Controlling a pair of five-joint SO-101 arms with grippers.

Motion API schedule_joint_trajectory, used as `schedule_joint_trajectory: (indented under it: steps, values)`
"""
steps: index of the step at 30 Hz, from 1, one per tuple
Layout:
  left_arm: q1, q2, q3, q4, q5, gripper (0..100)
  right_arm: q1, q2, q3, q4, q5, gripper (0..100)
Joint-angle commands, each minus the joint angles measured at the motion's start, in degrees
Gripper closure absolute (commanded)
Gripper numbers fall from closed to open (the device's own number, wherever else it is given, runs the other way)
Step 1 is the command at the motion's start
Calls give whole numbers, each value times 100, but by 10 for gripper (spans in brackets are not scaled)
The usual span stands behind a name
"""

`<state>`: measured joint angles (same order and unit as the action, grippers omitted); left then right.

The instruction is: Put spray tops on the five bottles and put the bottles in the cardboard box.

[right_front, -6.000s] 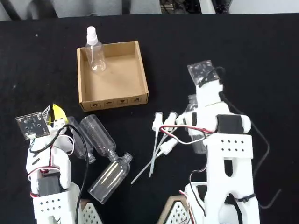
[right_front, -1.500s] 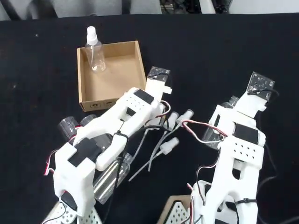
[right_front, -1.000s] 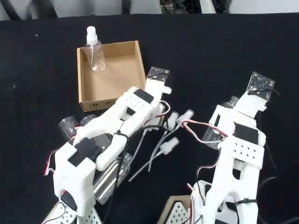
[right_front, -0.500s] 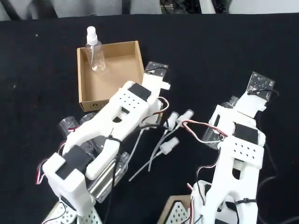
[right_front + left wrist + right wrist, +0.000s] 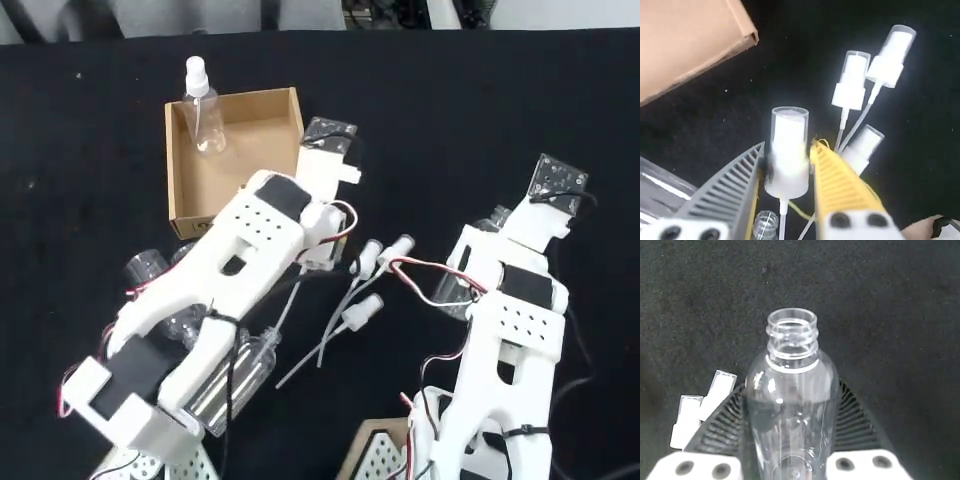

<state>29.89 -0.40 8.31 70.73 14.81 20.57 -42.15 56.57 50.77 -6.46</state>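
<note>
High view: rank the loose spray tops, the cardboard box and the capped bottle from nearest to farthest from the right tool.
1. Loose spray tops, beside the right tool, on the left arm's side.
2. Cardboard box, beyond the left arm.
3. Capped bottle, at the box's far left corner.

A table [image 5: 480, 100] covered by a matt black cloth [image 5: 900, 300] takes up nearly the whole scene. The weave is finely fuzzy and flecked with a few pale lint specks [image 5: 78, 75] toward the table's far left corner. Past the table's far edge runs a narrow strip of room: pale grey panels [image 5: 190, 14] behind the table's left half, a dark tangle of clutter [image 5: 400, 12] behind its middle, and a plain white surface [image 5: 560, 12] behind its right end. Soft, even light lies across the table.
</note>
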Motion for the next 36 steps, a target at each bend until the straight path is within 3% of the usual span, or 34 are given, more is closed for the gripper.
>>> schedule_joint_trajectory:
  steps: [1,15,36]
  values:
    - [-4,-721,92,18,26,918,114,-251,-31,-167,-26,949]
    - [-13,-2066,1516,-1108,26,971,105,-251,-31,-167,-26,949]
    - [-13,-3675,2387,-1213,26,971,105,-251,-31,-149,-26,950]
